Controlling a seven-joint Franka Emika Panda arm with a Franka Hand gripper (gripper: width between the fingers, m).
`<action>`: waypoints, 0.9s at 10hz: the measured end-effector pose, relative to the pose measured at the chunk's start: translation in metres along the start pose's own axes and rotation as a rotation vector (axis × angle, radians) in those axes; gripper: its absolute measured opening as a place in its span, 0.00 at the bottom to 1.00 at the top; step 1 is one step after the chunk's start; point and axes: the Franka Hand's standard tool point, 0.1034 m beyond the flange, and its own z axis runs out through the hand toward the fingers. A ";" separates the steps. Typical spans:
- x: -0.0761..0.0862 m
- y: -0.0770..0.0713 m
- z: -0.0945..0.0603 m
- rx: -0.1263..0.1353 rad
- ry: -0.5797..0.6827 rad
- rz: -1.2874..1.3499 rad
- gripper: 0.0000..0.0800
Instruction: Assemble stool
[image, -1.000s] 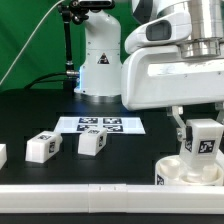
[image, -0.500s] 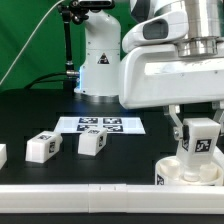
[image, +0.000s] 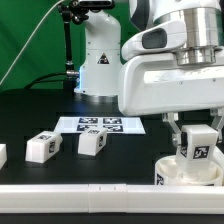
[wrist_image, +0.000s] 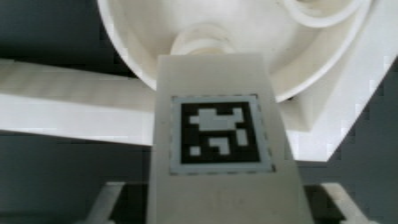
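The gripper (image: 198, 133) clamps a leg (image: 199, 148) upright over the seat (image: 168, 173) at the exterior view's right, loose legs (image: 41, 146) well apart; neither view shows its end meeting the seat's hub (wrist_image: 201, 42)

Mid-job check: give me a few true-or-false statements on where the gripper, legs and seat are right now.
1. The gripper is shut on a leg. True.
2. That leg is held upright over the seat. True.
3. The seat sits at the exterior view's left. False: it is at the right.
4. The loose legs lie on the marker board. False: they lie on the table, apart from it.
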 end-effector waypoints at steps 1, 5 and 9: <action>-0.001 -0.001 0.002 0.001 0.000 -0.001 0.42; -0.004 0.000 0.008 -0.001 0.015 0.000 0.42; -0.004 0.000 0.008 -0.001 0.023 0.000 0.72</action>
